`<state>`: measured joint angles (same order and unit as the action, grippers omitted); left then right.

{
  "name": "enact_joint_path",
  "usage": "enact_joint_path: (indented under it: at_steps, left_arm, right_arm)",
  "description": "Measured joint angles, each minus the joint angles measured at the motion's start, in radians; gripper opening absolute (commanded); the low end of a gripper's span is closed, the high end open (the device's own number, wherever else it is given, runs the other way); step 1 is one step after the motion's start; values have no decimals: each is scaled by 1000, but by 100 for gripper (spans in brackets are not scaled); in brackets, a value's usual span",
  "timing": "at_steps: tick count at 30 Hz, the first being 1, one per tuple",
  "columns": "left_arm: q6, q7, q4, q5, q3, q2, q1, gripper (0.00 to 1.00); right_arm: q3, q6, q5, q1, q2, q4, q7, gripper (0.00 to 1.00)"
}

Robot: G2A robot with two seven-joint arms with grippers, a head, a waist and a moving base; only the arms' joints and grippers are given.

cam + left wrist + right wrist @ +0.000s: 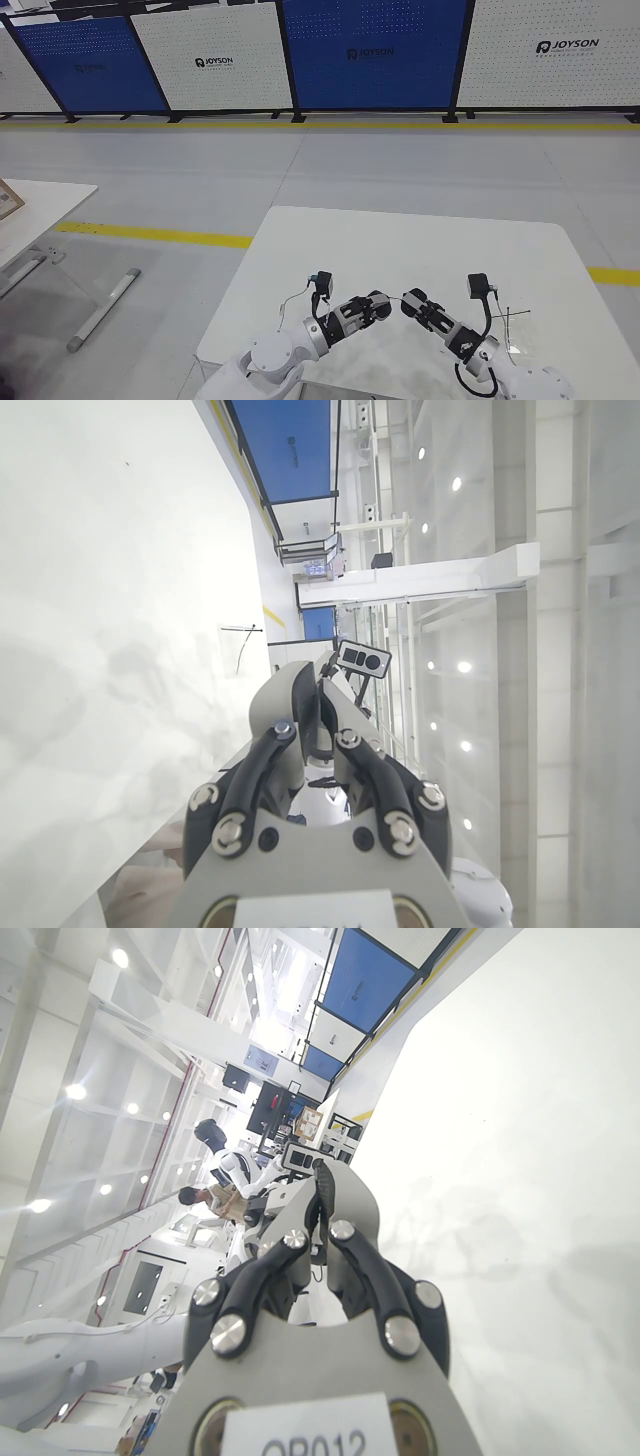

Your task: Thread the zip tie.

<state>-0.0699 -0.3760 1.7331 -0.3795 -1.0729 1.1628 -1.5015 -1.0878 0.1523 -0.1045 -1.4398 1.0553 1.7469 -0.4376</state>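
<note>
Left gripper (383,303) and right gripper (408,298) tip to tip over the table, zip ties (515,318) lying on it to their right.

the zip tie (242,629) on the table (100,550) is too thin to tell if threaded.

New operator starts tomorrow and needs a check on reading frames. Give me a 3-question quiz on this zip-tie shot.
1. True or false: the left claw and the right claw point toward each other above the table.
2. Where do the loose zip ties lie? A) on the table, on the robot's right side; B) on the floor; C) at the table's far left corner.
3. Fill in: the right claw's jaws are ___ (open or shut).

Key: 1 true; 2 A; 3 shut.
</note>
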Motion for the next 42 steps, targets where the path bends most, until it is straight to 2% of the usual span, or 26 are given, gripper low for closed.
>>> enact_joint_path:
  at_steps: [9, 17, 18, 19, 21, 23, 24, 32, 36, 37, 38, 41, 42]
  left_arm:
    - [-13, -3, 1, 11, 3, -1, -2, 0]
    - [0, -3, 3, -10, -2, -2, 1, 0]
    - [1, -2, 3, -12, -3, -2, 2, 29]
    - [4, 1, 3, -14, -4, -2, 2, 47]
    - [8, 10, 5, -12, -4, -2, 2, 66]
    - [9, 14, 6, -6, -2, -2, 2, 59]
    - [8, 14, 6, -6, -1, -2, 2, 49]
    - [2, 14, 3, -1, 0, -3, 3, 27]
    - [-3, 15, 4, 2, 1, -3, 1, 19]
    - [-4, 15, 4, 3, 1, -4, 1, 16]
    - [-4, 15, 4, 3, 1, -4, 1, 9]
    - [-6, 15, 3, 4, 1, -4, 0, 0]
    - [-6, 16, 3, 4, 2, -4, 0, 0]
  right_arm:
    - [0, 0, 0, 0, 0, 0, 0, 0]
    - [0, 0, 0, 0, 0, 0, 0, 0]
    - [0, 0, 0, 0, 0, 0, 0, 0]
    - [0, 0, 0, 0, 0, 0, 0, 0]
    - [0, 0, 0, 0, 0, 0, 0, 0]
    - [0, 0, 0, 0, 0, 0, 0, 0]
    - [0, 0, 0, 0, 0, 0, 0, 0]
    - [0, 0, 0, 0, 0, 0, 0, 0]
    - [0, 0, 0, 0, 0, 0, 0, 0]
    - [0, 0, 0, 0, 0, 0, 0, 0]
    - [0, 0, 0, 0, 0, 0, 0, 0]
    - [0, 0, 0, 0, 0, 0, 0, 0]
    - [0, 0, 0, 0, 0, 0, 0, 0]
